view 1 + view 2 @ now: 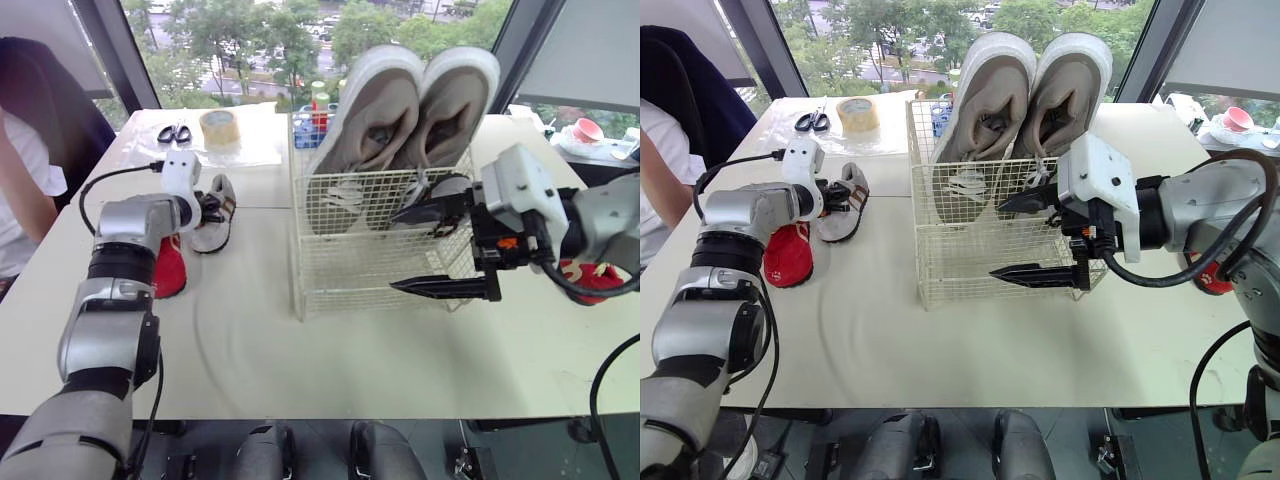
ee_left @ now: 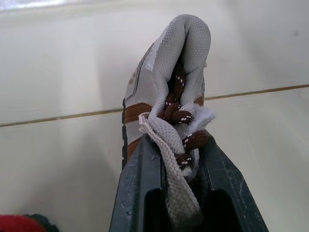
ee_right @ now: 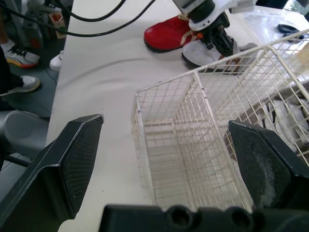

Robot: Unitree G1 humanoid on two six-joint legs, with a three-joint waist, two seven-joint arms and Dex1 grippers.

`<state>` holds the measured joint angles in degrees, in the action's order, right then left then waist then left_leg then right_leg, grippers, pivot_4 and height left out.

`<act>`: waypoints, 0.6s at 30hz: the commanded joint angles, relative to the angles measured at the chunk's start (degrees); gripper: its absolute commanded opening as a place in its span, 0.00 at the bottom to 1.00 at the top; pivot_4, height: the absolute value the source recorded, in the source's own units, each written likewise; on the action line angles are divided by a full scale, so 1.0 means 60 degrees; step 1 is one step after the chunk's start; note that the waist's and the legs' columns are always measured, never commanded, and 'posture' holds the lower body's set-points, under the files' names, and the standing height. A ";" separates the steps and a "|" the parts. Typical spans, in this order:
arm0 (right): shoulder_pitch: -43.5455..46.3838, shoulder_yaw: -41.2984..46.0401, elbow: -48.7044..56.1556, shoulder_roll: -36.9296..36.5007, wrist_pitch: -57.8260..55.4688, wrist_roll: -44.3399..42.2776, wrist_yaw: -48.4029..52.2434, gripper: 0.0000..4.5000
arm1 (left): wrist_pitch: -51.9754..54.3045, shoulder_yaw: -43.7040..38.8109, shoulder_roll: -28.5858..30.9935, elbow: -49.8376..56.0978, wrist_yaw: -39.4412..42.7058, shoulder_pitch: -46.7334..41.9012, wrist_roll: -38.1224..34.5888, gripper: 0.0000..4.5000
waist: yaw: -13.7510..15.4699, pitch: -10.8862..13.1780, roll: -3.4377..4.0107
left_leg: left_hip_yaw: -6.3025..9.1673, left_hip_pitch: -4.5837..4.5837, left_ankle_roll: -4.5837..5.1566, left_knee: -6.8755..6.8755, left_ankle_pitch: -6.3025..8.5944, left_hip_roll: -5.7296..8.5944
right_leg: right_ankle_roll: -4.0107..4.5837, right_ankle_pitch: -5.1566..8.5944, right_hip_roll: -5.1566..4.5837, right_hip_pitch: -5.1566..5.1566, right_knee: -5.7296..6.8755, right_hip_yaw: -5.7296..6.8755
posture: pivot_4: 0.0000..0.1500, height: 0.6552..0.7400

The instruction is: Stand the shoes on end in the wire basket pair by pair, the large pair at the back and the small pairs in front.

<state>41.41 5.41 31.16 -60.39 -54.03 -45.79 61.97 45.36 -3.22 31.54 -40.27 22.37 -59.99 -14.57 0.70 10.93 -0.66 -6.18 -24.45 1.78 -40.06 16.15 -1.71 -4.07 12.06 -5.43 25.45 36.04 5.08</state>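
A white wire basket stands mid-table. A large beige pair of shoes stands on end at its back. My left gripper is shut on the laces and tongue of a small grey shoe with brown stripes, which rests on the table left of the basket. A small red shoe lies just beside it, nearer to me. My right gripper hangs open at the basket's front right corner, holding nothing. Another red shoe lies behind my right arm.
Scissors and a tape roll lie at the far left of the table. A seated person is at the left edge. A pink cup sits on a side table at the far right.
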 commanded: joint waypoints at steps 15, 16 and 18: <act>0.0632 -0.0114 -0.1049 -0.0364 0.0712 0.0636 0.0286 1.00 | -0.4434 -0.1945 -0.4778 0.9291 -0.1290 0.2056 -0.2618 0.02 | -0.0006 0.0005 -0.0014 | 0.0002 0.0017 -0.0025 -0.0007 -0.0016 0.0029 | -0.0017 -0.0010 -0.0029 -0.0038 -0.0019 -0.0005 | 1.00 1.00; 0.0615 -0.0108 -0.1146 -0.0429 0.0717 0.0681 0.0324 1.00 | -0.4982 -0.1525 -0.5007 0.9352 -0.1118 0.2259 -0.2315 0.02 | 0.0000 0.0005 -0.0015 | 0.0002 0.0023 -0.0025 -0.0006 -0.0016 0.0026 | -0.0017 -0.0010 -0.0023 -0.0038 -0.0012 -0.0005 | 1.00 1.00; 0.0559 -0.0111 -0.1303 -0.0539 0.0747 0.0778 0.0406 1.00 | -0.5808 -0.0850 -0.5453 0.9301 -0.1015 0.2536 -0.1838 0.02 | 0.0014 0.0005 -0.0015 | 0.0009 0.0026 0.0002 -0.0006 -0.0002 0.0018 | -0.0014 -0.0010 -0.0008 -0.0036 0.0000 -0.0002 | 1.00 1.00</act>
<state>43.74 3.52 23.57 -62.21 -50.59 -41.69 63.81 16.02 -11.47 -0.06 13.02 15.45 -44.18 -27.74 0.78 10.97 -0.74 -6.11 -24.30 1.86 -40.10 16.18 -1.61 -4.15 12.01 -5.44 25.24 36.04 5.06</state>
